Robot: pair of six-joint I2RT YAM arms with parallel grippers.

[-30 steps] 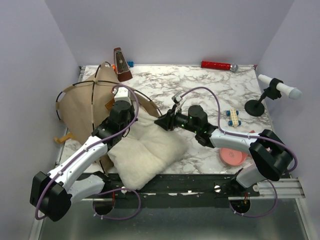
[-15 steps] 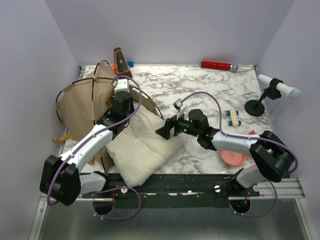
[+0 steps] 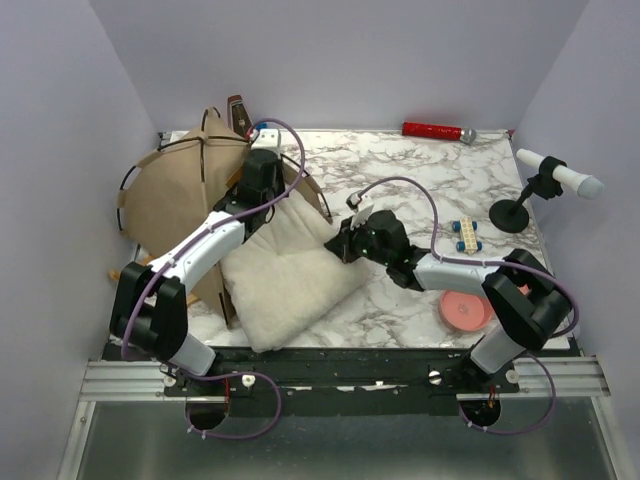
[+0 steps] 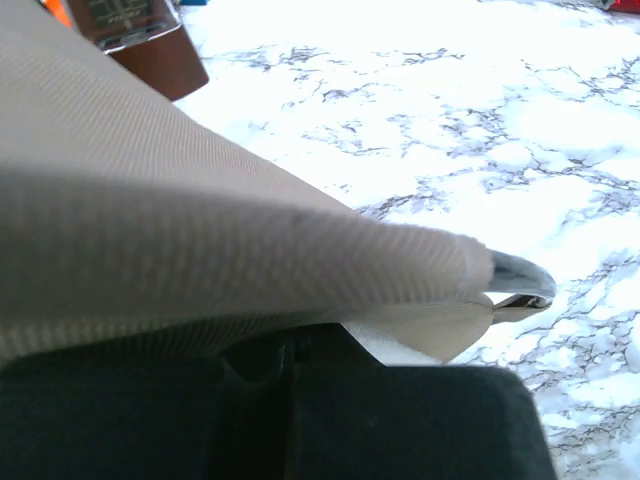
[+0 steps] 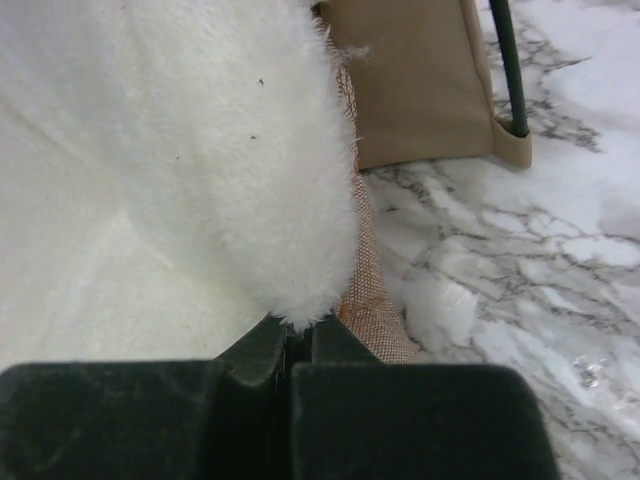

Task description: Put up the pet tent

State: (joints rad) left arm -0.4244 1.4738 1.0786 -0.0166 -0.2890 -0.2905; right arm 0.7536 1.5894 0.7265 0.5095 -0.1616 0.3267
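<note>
The pet tent (image 3: pixel 180 200) is tan fabric with thin black crossing poles and stands at the far left of the table, partly over the white fluffy pillow (image 3: pixel 285 275). My left gripper (image 3: pixel 262 182) is shut on the tent's fabric edge. In the left wrist view the tan fabric (image 4: pixel 200 240) fills the frame above the closed jaws of the left gripper (image 4: pixel 295 350). My right gripper (image 3: pixel 346 240) is shut on the pillow's right corner. The right wrist view shows the right gripper (image 5: pixel 300 335) pinching the pillow (image 5: pixel 180 150) fluff, with the tent's edge (image 5: pixel 420 80) and a black pole (image 5: pixel 505 60) just beyond.
A brown metronome (image 3: pixel 238 110) stands behind the tent. A red cylinder (image 3: pixel 432 130) lies at the far edge. A microphone on a black stand (image 3: pixel 545 180), a small toy car (image 3: pixel 465 236) and a pink dish (image 3: pixel 467 312) are on the right.
My left gripper has moved towards the far edge, carrying the tent's fabric edge with it, and the tent stands higher. My right gripper moved down and closed on the pillow corner.
</note>
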